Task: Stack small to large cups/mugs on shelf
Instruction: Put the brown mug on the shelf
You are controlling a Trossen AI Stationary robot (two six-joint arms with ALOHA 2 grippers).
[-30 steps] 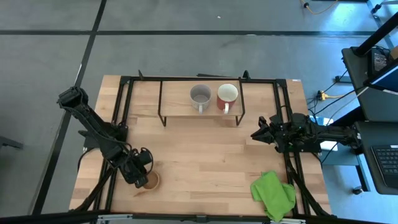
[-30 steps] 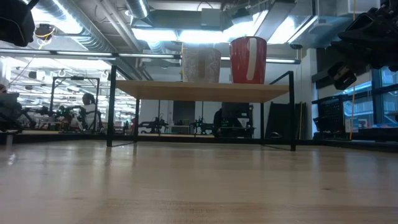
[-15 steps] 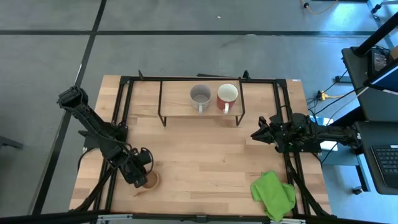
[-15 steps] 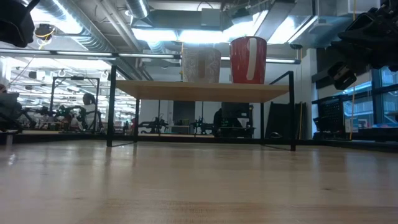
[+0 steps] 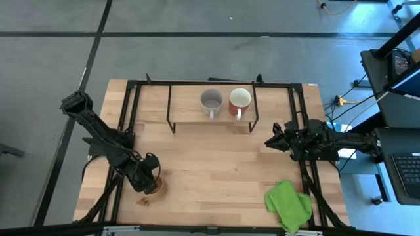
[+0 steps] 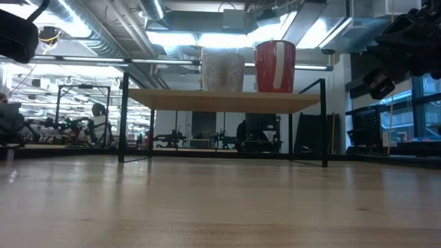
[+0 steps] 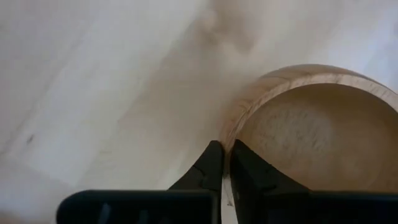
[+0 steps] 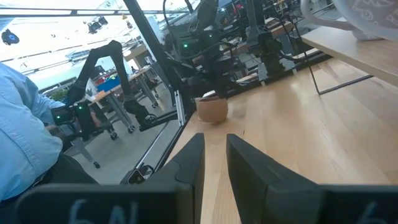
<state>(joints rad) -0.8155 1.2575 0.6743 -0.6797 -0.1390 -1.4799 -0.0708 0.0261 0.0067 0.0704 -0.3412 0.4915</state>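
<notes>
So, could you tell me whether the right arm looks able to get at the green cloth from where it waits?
Probably yes: the right gripper hangs by the table's right edge, the green cloth lies nearby, nothing between.

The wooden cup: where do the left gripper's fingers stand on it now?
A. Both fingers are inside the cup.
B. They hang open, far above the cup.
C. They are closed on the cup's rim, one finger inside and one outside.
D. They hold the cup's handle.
C: in the left wrist view the left gripper pinches the rim of the wooden cup, one finger on each side of the wall.
</notes>
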